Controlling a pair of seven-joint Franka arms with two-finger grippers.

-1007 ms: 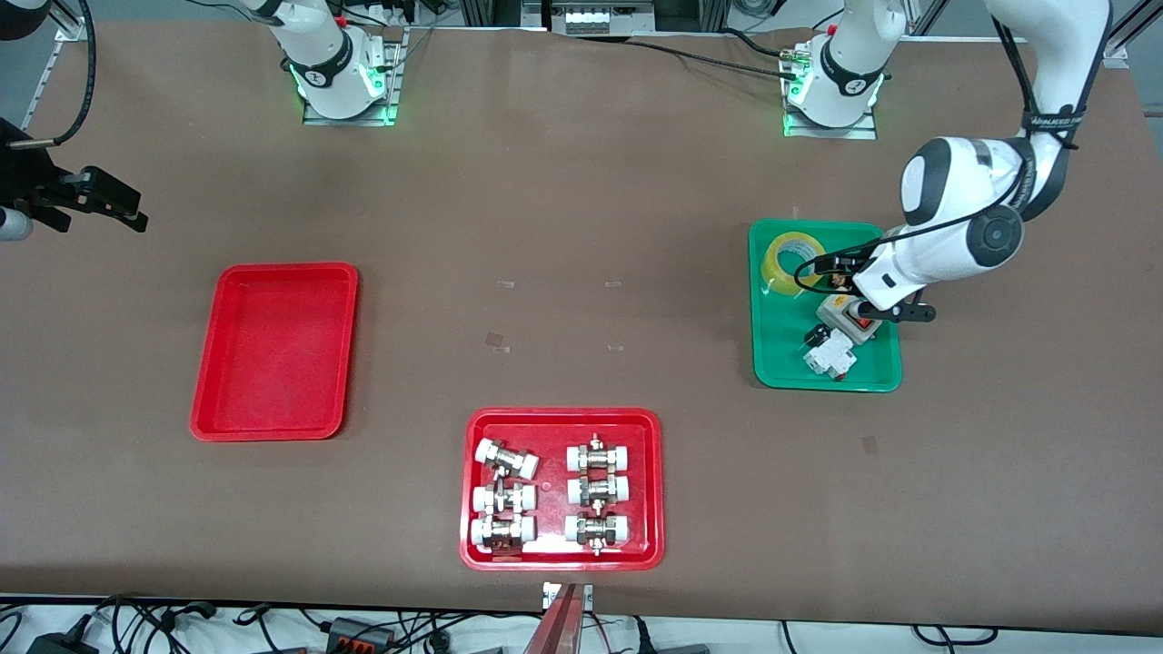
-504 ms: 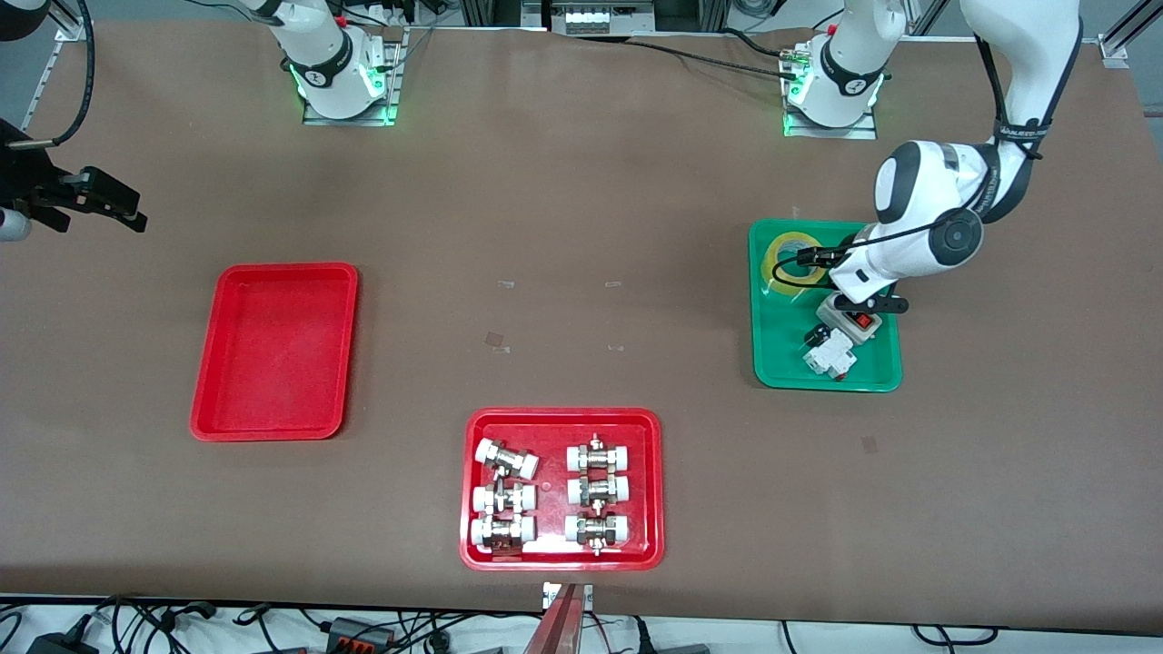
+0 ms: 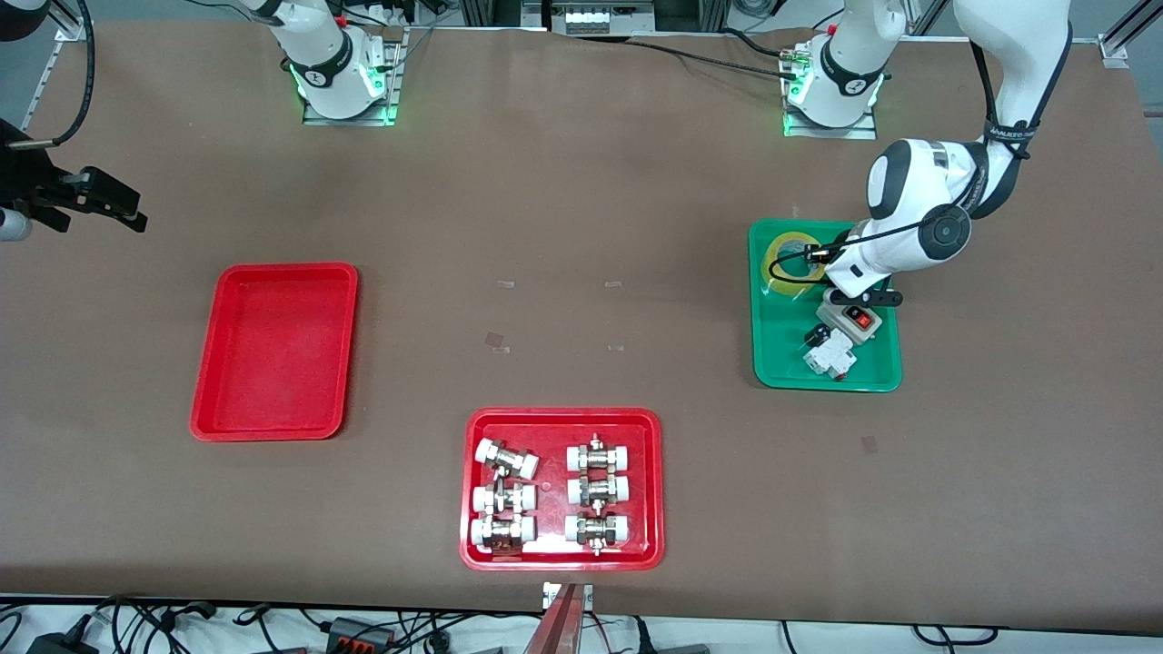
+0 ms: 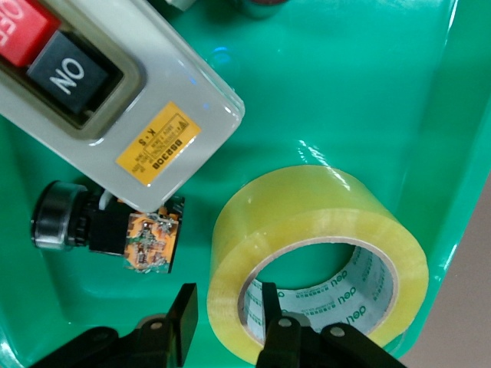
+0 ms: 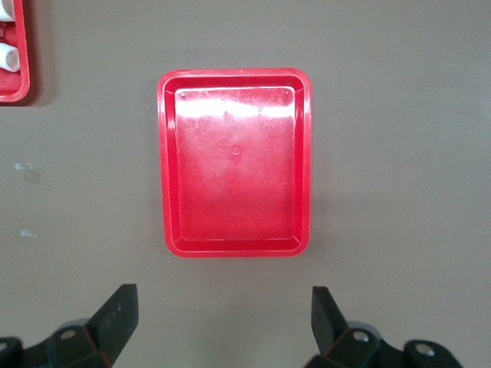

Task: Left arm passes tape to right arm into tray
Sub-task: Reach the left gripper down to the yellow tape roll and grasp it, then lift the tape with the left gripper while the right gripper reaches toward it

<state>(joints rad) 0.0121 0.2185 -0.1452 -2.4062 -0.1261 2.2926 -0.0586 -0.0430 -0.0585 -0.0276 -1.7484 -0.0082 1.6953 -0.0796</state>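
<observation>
The yellow tape (image 3: 783, 254) lies flat in the green tray (image 3: 781, 368), at the corner farthest from the front camera. My left gripper (image 4: 228, 295) is down over the tape (image 4: 322, 207) and straddles its wall. One finger (image 4: 270, 307) is inside the core against the printed liner. The other finger (image 4: 184, 314) is outside with a small gap to the roll. The plain red tray (image 3: 273, 354) lies at the right arm's end of the table. My right gripper (image 5: 221, 299) waits open in the air beside the red tray (image 5: 234, 161), with nothing between its fingers.
A grey ON/OFF switch box (image 4: 100, 100) and a small black component (image 4: 77, 226) share the green tray, close to the tape. A white part (image 3: 827, 354) lies there too. A wider red tray (image 3: 472, 490) with metal fittings sits nearest the front camera.
The left arm has swung in over the tape and its jaws have narrowed around the roll's wall. The right arm has not moved.
</observation>
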